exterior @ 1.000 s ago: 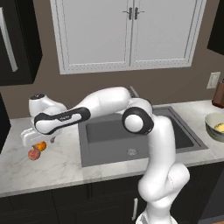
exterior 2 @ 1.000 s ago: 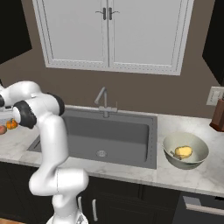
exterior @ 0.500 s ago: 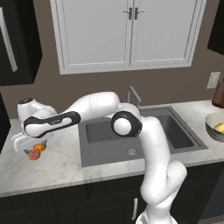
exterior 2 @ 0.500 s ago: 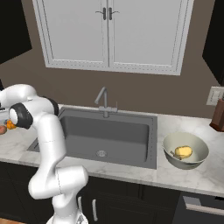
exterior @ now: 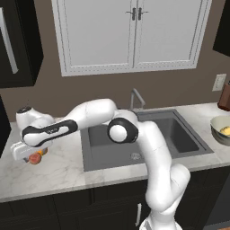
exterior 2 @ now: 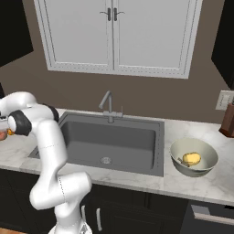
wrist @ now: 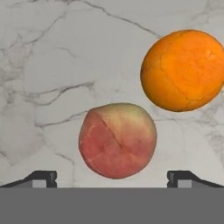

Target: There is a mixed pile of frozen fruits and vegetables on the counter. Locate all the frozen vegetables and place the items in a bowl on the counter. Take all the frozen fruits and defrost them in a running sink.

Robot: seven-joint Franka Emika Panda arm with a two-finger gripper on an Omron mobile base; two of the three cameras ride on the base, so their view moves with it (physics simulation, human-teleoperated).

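The arm reaches far out to the left of the sink (exterior: 139, 134), its pincer (wrist: 111, 177) hanging low over the worktop (exterior: 58, 166) with its jaws spread wide and nothing between them. Right under it lies the peach (wrist: 117, 140), centred between the two fingertips (wrist: 41, 177), and the orange (wrist: 183, 70) sits just beside the peach, the two close but not clearly touching. Well off on the other side of the sink stands the bowl (exterior 2: 179, 160), with the yellow lumpy piece (exterior 2: 191, 158) resting inside it.
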